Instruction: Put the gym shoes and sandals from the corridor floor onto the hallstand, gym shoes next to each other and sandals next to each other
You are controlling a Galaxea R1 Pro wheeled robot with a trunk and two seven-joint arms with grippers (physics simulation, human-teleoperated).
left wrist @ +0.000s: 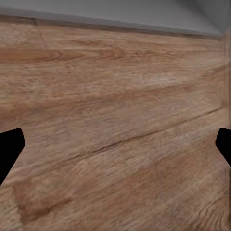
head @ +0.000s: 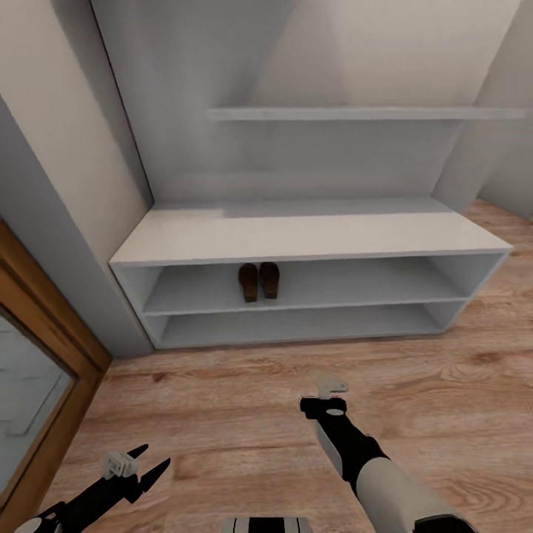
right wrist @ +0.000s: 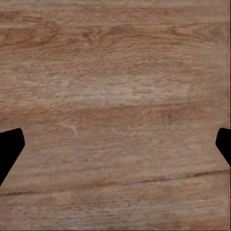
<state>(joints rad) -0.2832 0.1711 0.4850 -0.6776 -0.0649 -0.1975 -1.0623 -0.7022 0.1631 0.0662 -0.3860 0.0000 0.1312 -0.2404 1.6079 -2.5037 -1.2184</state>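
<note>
The light-grey hallstand stands against the wall ahead. The two brown sandals sit side by side on its upper inner shelf, left of centre. The gym shoes are out of view. My left gripper hovers low over the corridor floor at the near left, open and empty. My right gripper points down at the planks in front of the rack. In both wrist views the dark fingertips stand wide apart, with bare wood between them.
A thin grey wall shelf hangs above the rack. A wooden-framed door or mirror lines the left side. A wall corner closes in left of the rack. Floor extends to the right of the rack.
</note>
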